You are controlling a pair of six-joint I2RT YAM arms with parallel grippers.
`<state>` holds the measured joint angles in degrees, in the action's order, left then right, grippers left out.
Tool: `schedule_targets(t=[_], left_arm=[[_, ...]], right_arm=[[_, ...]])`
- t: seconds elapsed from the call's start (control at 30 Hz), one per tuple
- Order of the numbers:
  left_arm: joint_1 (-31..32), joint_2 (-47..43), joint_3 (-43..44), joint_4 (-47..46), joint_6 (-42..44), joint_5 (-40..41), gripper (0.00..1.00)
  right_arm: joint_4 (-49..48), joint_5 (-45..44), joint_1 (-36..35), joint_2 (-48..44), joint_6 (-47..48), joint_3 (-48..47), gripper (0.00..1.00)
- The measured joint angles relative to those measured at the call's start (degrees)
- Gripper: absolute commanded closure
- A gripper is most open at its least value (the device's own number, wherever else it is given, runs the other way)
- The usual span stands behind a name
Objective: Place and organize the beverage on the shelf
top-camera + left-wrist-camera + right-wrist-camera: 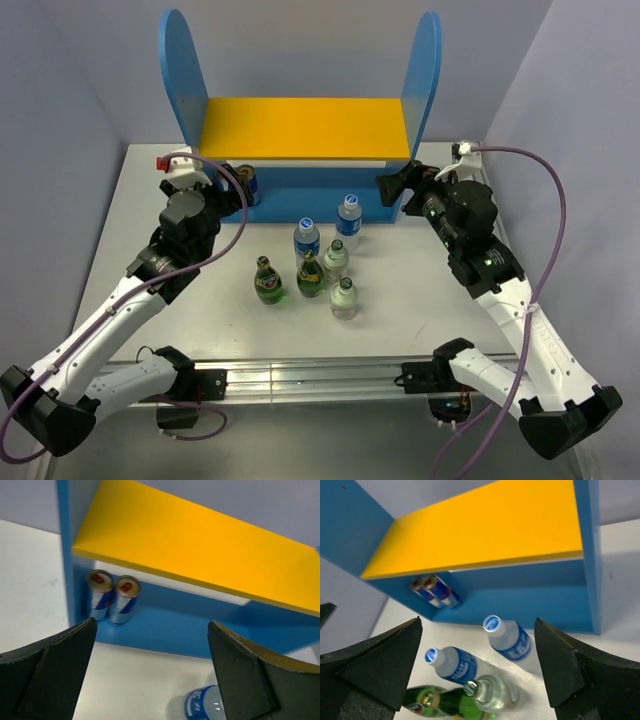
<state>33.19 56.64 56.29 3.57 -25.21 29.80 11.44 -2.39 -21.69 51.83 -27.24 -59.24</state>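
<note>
The shelf (182,80) stands at the far edge of the table (120,220), with two cans (112,597) upright side by side at the left end of its lower level. Six bottles (311,275) stand clustered on the table just in front. My left claw (152,625) and right claw (477,621) both gape wide and empty, facing the shelf.

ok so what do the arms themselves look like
Matching pair: left arm and right arm have white link shells, black joints and black bases, each trailed by a purple cable. The left wrist has a white mount with a red tip. Left gripper and right gripper have thick black wedge-shaped fingers.
</note>
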Motion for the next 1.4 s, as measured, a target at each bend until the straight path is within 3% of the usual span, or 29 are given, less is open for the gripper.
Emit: schedule_targets(t=[0.13,0.23,0.53,0.73,1.1,1.4], left_arm=[[6.23,-0.33,-0.72,1.18,2.27,10.08,0.01],[11.23,-1.73,-2.03,4.61,1.88,11.85,0.01],[13.68,-13.25,-8.09,14.88,-4.92,0.81,0.01],[16.85,-19.39,-18.51,16.02,-9.33,-2.43,0.06],[25.83,-14.38,-28.89,5.29,-11.69,1.2,0.13],[26.43,-5.18,-30.77,-5.51,-8.22,9.4,0.18]], right_arm=[[3.61,-5.49,-3.48,-2.25,3.19,0.52,0.0],[5.03,-9.57,-7.3,-4.79,4.98,2.21,0.0],[5.86,-15.08,-15.96,-11.61,6.14,10.51,0.0],[5.66,-16.48,-18.99,-9.68,6.01,11.04,0.0],[5.68,-19.21,-22.73,-8.41,5.88,11.04,0.0],[4.92,-19.45,-24.09,-8.11,5.9,11.91,0.0]])
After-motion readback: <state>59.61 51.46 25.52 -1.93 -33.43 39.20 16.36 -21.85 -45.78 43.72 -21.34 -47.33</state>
